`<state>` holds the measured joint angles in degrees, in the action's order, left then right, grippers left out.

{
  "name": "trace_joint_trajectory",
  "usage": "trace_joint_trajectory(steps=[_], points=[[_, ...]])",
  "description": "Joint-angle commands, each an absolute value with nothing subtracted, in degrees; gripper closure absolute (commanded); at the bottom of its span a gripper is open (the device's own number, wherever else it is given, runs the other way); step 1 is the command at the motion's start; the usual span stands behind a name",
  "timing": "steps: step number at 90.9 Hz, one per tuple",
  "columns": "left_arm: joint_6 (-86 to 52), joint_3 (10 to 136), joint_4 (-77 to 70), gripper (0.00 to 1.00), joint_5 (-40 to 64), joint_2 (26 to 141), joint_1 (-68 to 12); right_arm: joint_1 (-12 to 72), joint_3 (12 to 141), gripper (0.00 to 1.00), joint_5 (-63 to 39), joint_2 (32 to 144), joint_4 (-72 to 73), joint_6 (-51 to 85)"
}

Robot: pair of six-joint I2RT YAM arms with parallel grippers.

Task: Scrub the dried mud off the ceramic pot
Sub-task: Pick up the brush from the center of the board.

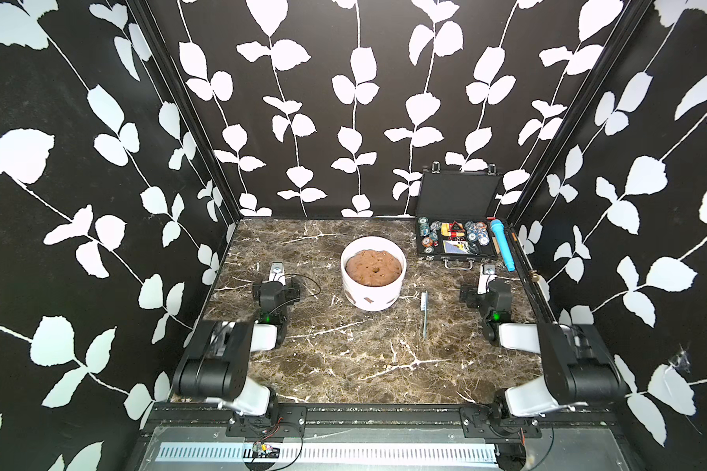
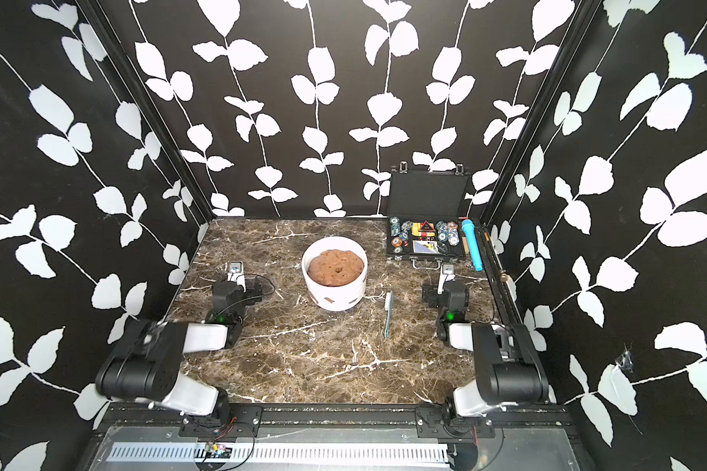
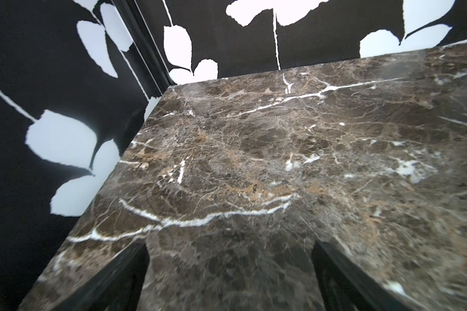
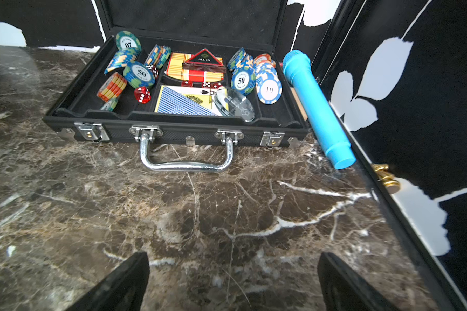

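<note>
The wide white glazed ceramic pot (image 1: 360,290) stands upright toward the back middle of the brown veined marble tabletop (image 1: 343,359), between the two arms. It holds a lumpy brown mound of soil (image 1: 374,267). In both top views the dried mud (image 2: 330,301) shows as a few small reddish-brown smears on the pot's near wall. A slim scrubbing brush with pale bristles and a blue-grey handle (image 1: 424,314) lies flat on the marble just to the pot's right, touching nothing.

The left gripper (image 3: 229,245) hangs low over bare marble, its jaws spread wide and empty. The right gripper (image 4: 232,255) is equally wide and empty, and faces an open black hinged case of coloured chips (image 4: 173,134).

Judging by this, no scrubbing has begun and the step in hand is fetching the brush. The right arm sits nearer, so the next move likely calls for swinging it inward, lining its jaws across the thin handle, and closing low against the table. The left arm may need to steady the pot
</note>
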<state>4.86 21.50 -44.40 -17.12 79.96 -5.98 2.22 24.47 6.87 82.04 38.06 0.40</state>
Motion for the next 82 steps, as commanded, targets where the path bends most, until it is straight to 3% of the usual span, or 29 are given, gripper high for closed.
trace_joint_trajectory(steps=[1, 12, 30, 39, 53, 82], points=[[-0.34, 25.14, -27.46, 0.01, -18.26, 67.68, -6.24, 4.23, 30.22, 0.01, 6.19, 73.54, 24.81, 1.75], [-10.86, 29.86, -10.46, 0.01, -11.81, 58.21, -6.51, 8.23, 32.90, 0.01, 2.64, 67.59, 16.02, 11.00], [-21.20, 36.85, 10.56, 0.01, -1.14, 51.49, -12.19, 24.58, 43.97, 0.01, 16.95, 67.00, -9.97, 27.31], [-23.34, 39.94, 16.87, 0.01, 1.98, 49.98, -16.03, 32.28, 47.06, 0.01, 20.53, 68.64, -16.14, 33.70], [-28.08, 40.39, 16.78, 0.01, 10.95, 48.63, -19.16, 40.65, 49.77, 0.03, 23.52, 74.00, -25.00, 42.17], [-30.75, 40.60, 11.54, 0.01, 16.00, 52.71, -25.11, 42.47, 46.68, 0.25, 23.72, 82.63, -26.47, 49.07]])
